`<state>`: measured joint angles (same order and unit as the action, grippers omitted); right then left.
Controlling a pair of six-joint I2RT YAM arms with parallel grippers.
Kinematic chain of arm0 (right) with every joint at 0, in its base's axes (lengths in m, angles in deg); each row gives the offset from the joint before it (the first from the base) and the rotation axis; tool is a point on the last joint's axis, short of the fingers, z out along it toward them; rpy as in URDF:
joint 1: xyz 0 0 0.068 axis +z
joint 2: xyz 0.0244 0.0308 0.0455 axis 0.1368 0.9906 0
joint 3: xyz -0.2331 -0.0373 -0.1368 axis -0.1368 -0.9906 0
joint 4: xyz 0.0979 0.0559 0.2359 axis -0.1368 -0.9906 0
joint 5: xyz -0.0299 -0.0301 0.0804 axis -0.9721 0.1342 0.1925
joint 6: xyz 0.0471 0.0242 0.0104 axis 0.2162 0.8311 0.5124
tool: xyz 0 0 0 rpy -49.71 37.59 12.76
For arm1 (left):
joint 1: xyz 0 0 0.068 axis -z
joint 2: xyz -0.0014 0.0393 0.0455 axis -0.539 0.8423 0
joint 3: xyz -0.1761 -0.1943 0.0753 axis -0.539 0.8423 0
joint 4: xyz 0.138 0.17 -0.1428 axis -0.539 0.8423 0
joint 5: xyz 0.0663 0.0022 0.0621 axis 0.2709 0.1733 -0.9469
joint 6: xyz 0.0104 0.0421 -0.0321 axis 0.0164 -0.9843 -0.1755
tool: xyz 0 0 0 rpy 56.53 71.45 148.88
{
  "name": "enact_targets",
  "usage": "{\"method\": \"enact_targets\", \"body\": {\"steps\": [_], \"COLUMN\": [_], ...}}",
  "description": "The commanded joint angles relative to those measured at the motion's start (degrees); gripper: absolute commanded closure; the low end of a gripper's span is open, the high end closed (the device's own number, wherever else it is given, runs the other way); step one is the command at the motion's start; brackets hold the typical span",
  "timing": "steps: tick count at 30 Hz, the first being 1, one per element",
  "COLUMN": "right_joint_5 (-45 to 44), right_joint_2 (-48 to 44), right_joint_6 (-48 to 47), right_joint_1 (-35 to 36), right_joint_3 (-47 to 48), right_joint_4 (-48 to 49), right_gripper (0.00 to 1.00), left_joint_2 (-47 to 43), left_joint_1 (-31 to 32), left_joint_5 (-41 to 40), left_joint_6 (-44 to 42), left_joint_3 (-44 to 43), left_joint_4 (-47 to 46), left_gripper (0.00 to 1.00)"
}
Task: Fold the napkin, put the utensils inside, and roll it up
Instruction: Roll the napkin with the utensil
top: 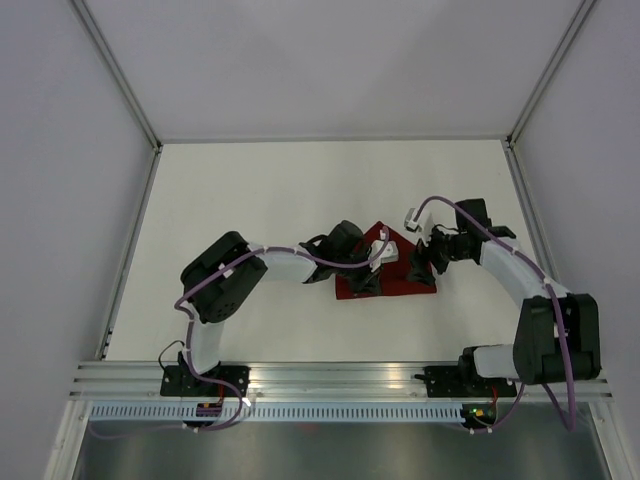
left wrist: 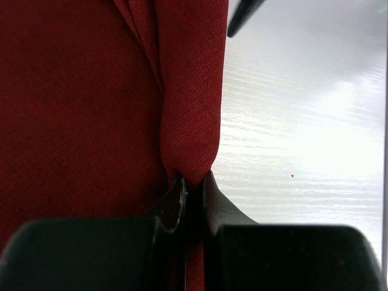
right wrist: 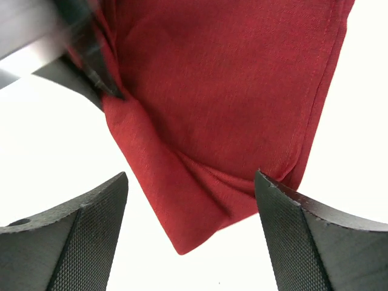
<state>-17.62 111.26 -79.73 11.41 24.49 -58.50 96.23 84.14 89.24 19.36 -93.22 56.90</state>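
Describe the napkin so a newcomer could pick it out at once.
On the white table, look between the two arms' tips. The napkin lies there, one fold pinched in the shut left gripper, the open right gripper above a corner. It is the only dark red cloth, beside black-and-white arms.

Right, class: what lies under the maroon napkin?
Only white table shows around the napkin. Its folded layers cover anything beneath; no utensil shows. The left tool pinches one fold.

one dark red napkin (top: 400, 280), two robot arms, a left arm (top: 285, 262) and a right arm (top: 510, 265), two black grippers, a left gripper (left wrist: 193, 179) and a right gripper (right wrist: 191, 182), one white table (top: 300, 190)
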Motion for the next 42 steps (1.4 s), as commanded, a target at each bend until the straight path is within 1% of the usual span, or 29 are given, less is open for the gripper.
{"method": "enact_targets", "body": {"steps": [1, 3, 4, 5, 7, 8, 9, 11, 14, 19, 21, 22, 24, 25, 26, 28, 29, 30, 32, 33, 34, 38, 39, 40, 41, 42], "right_joint_5": [-2.5, -4.9, -6.2, -8.6, -11.1, -14.0, -15.2, -18.3, -20.3, -24.2, -25.2, -25.4, -25.4, -25.4, -25.4, -25.4, -25.4, -25.4, -25.6, -25.4, -25.2, -23.2, -22.6, -21.9, -21.2, -19.9], "right_joint_2": [-7.3, -10.5, -13.7, -15.4, -20.3, -21.8, -23.5, -23.9, -22.0, -19.0, -17.9, -17.7, -16.9, -16.4, -16.1, -14.8, -14.4, -14.1, -13.3, -13.0, -12.7, -10.4, -9.7, -8.9, -7.3, -6.6], "right_joint_6": [-3.0, -3.1, -3.1, -3.2, -3.1, -3.0, -2.9, -3.3, -3.4, -3.6, -3.3, -3.2, -3.3, -3.6, -3.6, -3.7, -3.8, -3.9, -3.3, -3.2, -3.3, -3.0, -3.0, -2.9, -2.8, -2.7], "right_joint_1": [1.9, 3.7, 5.0, 7.7, 10.5, 13.6, 15.0, 19.2, 22.7, 25.9, 27.1, 27.4, 27.6, 27.8, 27.8, 27.8, 27.9, 27.8, 27.9, 27.8, 27.8, 27.8, 27.9, 27.8, 27.8, 27.8], "right_joint_3": [-6.2, -9.5, -11.1, -14.7, -18.4, -21.7, -23.0, -25.1, -26.2, -28.4, -28.6, -28.5, -27.9, -27.7, -26.9, -25.8, -25.6, -25.4, -24.5, -24.1, -23.3, -21.4, -20.7, -19.3, -18.6, -17.8], "right_joint_4": [7.0, 9.6, 12.5, 14.0, 18.9, 20.6, 22.9, 24.4, 26.2, 30.9, 31.1, 31.3, 30.8, 29.6, 28.9, 27.5, 26.9, 26.6, 25.7, 24.7, 24.1, 22.1, 21.0, 20.4, 20.0, 19.0], "right_gripper": [0.12, 0.14, 0.18, 0.19, 0.21, 0.22, 0.23, 0.24, 0.27, 0.29, 0.32, 0.34, 0.35, 0.36, 0.37, 0.45, 0.49, 0.56, 0.62, 0.70, 0.74, 0.79, 0.80, 0.80, 0.80, 0.80], "left_joint_2": [6.7, 7.7, 8.1, 9.4, 10.3, 10.8, 11.6, 12.4, 14.0, 14.8, 14.8, 14.7, 14.5, 14.2, 13.6, 12.7, 11.7, 11.3, 9.6, 9.0, 8.3, 3.8, 2.1, 1.0, 0.1, -1.0], "left_joint_1": [-1.1, -1.5, -2.0, -2.1, -2.4, -2.4, -2.6, -2.7, -3.2, -3.3, -3.4, -3.3, -3.4, -3.5, -3.5, -3.6, -3.6, -4.0, -4.2, -4.9, -5.1, -6.3, -6.7, -7.0, -7.1, -7.6], "left_joint_5": [5.3, 5.8, 6.5, 6.7, 7.6, 7.7, 8.3, 9.1, 11.1, 11.9, 12.0, 12.2, 12.0, 12.1, 12.0, 11.9, 11.8, 11.8, 10.9, 10.5, 10.5, 10.4, 9.7, 9.3, 8.6, 6.3], "left_joint_6": [4.8, 5.7, 5.8, 6.0, 6.3, 6.4, 6.5, 6.8, 7.3, 8.3, 8.6, 8.6, 8.9, 9.0, 9.4, 10.3, 11.3, 11.5, 15.0, 16.1, 17.9, 22.3, 22.9, 23.6, 24.8, 25.5], "left_joint_3": [-1.3, -2.2, -2.8, -4.3, -5.4, -6.5, -7.0, -8.4, -9.9, -10.5, -10.7, -11.0, -11.2, -11.3, -11.3, -11.0, -11.0, -11.0, -10.5, -10.1, -9.7, -7.4, -6.6, -6.0, -5.4, -3.9], "left_joint_4": [14.0, 15.9, 17.0, 18.0, 20.4, 21.1, 22.2, 23.4, 25.0, 25.0, 24.9, 24.9, 24.9, 24.8, 24.1, 22.8, 21.7, 20.8, 19.0, 17.0, 15.8, 10.5, 10.4, 7.2, 6.3, 5.1], "left_gripper": [0.98, 0.98, 0.98, 0.98, 0.98, 0.98, 0.98, 0.98, 0.98, 0.94, 0.91, 0.83, 0.77, 0.71, 0.70, 0.66, 0.65, 0.65, 0.63, 0.63, 0.62, 0.61, 0.61, 0.60, 0.60, 0.60]}}
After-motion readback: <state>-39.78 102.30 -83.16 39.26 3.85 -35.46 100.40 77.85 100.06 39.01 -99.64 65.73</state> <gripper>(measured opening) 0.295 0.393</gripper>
